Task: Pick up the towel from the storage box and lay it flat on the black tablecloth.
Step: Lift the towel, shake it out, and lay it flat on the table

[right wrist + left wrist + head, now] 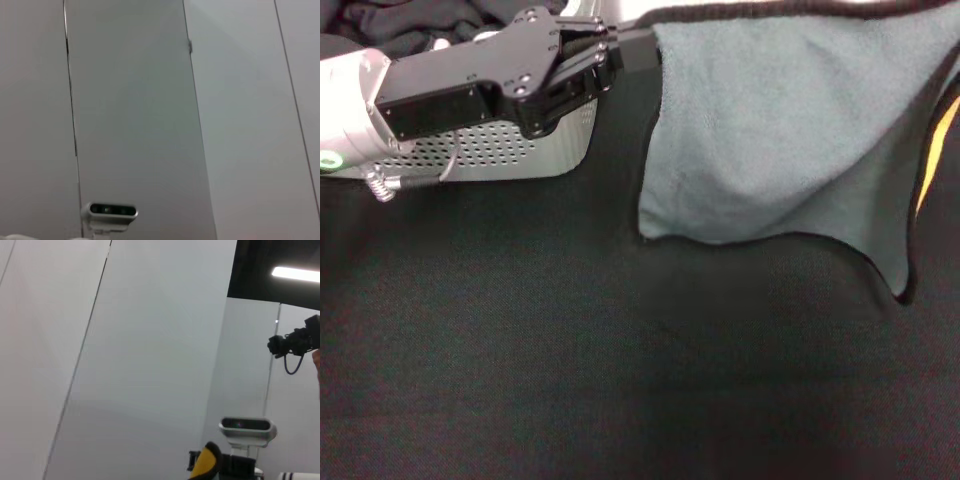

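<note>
Left gripper [603,50] raised over storage box [535,145], fingers closed on top corner of towel [770,130]. Towel hangs spread to right of this claw, grey-teal face toward head camera, black bound edge along bottom, yellow reverse side showing at far right edge. Lower hem hangs over black tablecloth [570,350]; contact cannot be told. Storage box sits below and behind claw, on tablecloth. Right gripper partly seen at bottom of left wrist view. Wrist views show mainly wall panels [150,365] and the other arm's wrist camera [109,211].
</note>
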You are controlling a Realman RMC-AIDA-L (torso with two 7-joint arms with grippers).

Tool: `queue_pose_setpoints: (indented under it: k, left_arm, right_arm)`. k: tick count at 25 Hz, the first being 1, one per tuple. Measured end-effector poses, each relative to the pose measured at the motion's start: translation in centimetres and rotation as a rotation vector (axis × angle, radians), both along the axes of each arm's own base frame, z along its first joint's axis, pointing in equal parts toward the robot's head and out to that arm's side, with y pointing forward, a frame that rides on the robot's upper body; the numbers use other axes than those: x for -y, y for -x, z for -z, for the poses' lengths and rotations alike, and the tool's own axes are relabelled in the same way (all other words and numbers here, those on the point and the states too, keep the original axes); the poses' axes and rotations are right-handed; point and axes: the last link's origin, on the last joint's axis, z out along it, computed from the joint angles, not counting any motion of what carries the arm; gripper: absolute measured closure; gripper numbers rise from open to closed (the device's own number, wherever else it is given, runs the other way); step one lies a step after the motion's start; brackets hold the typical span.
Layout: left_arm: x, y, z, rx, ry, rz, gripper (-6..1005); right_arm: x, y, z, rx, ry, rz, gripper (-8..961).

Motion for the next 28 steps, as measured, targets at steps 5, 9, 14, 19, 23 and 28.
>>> queue_pose_setpoints:
  k: [5, 9, 14, 19, 23, 28]
  left_arm:
    - [2.3, 1.3, -0.2, -0.020, 0.070, 0.042, 953]
    - [5.4, 2.8, -0.9, -0.029, 0.157, 0.075, 955]
    - [7.6, 2.6, -2.1, -0.066, 0.206, 0.104, 956]
    - [6.5, 3.2, -1.9, -0.092, 0.216, 0.033, 955]
    - [3.3, 5.1, 0.0, -0.195, 0.165, -0.121, 955]
    - [0.1, 6.2, 1.7, -0.333, 0.082, -0.247, 955]
  right_arm:
    - [2.9, -0.9, 2.1, 0.000, 0.089, 0.024, 947]
    - [7.7, 0.3, 2.9, 0.033, 0.113, -0.019, 947]
    - [11.5, 1.3, 1.8, 0.019, 0.043, -0.036, 946]
    - [8.3, -1.0, 3.8, 0.024, 0.114, 0.072, 946]
    - [3.5, -3.1, 7.8, 0.034, 0.229, 0.160, 947]
    - [-0.6, -3.4, 10.1, 0.066, 0.258, 0.205, 947]
